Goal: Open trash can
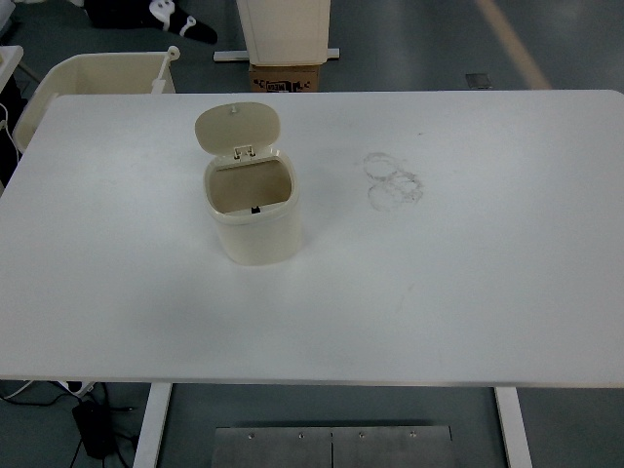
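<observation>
Open trash can [252,207] on table [468,292]

Not showing anywhere in the top view: left arm not coming in from the left edge, right arm not coming in from the right edge, both hands lying out of frame.

Bin [58,83] (beige) cut by left edge.

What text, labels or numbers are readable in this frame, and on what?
None readable.
Trash can, lid open: no print visible.
Table: only faint ring stains, not text.
Cardboard box behind the table: dark markings, too small and blurred to read.
</observation>
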Robot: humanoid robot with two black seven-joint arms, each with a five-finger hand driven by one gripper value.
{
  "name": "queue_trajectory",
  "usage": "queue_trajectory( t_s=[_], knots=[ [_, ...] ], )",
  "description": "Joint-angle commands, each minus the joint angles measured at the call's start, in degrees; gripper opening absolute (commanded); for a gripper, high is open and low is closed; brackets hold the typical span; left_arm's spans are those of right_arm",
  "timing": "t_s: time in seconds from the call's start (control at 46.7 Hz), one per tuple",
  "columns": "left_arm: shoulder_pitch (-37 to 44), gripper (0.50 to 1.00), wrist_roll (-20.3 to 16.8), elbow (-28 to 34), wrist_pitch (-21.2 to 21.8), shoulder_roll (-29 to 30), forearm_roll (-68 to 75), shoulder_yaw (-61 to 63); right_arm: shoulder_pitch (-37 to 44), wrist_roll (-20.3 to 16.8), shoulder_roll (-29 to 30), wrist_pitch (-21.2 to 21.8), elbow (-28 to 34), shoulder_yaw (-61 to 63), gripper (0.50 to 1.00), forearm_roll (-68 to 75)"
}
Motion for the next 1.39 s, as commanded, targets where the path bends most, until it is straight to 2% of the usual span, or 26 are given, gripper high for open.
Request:
queue_trajectory(
  t_s=[0.0,0.107,0.128,0.171,0.3,0.471,0.749,1.092,1.37],
  knots=[
    [0.6,1.0,-2.9,2.3,0.0,0.0,-3.4,-0.1,0.0,0.1,0.0,0.0,0.0,0.0,0.991,0.0],
    [2.5,1.0,-5.4,4.3,0.4,0.1,-7.0,-0.5,0.0,0.0,0.0,0.0,0.0,0.0,0.993,0.0],
    [3.2,1.0,-6.6,5.8,2.8,0.0,-9.4,-0.9,0.0,0.0,0.0,0.0,0.0,0.0,0.993,0.0],
    [3.7,1.0,-7.5,7.2,4.2,0.0,-11.4,-1.0,0.0,0.0,0.0,0.0,0.0,0.0,0.993,0.0],
    [5.5,1.0,-10.3,13.3,5.1,-0.2,-17.6,-1.1,0.0,0.0,0.0,0.0,0.0,0.0,0.993,0.0],
    [8.6,1.0,-10.5,18.3,5.1,-0.9,-26.0,-1.2,0.0,0.0,0.0,0.0,0.0,0.0,0.993,0.0],
    [17.5,1.0,-11.6,22.4,6.2,-2.2,-37.7,-2.3,0.0,0.0,0.0,0.0,0.0,0.0,0.993,0.0],
    [25.8,1.0,-11.8,32.8,5.9,-11.3,-39.0,-10.4,0.1,0.0,0.0,0.0,0.0,0.0,0.993,-0.1],
    [26.5,1.0,-11.9,43.5,4.5,-18.0,-39.8,-12.5,-1.3,-0.1,0.0,0.0,0.0,0.1,0.993,0.3]
  ],
)
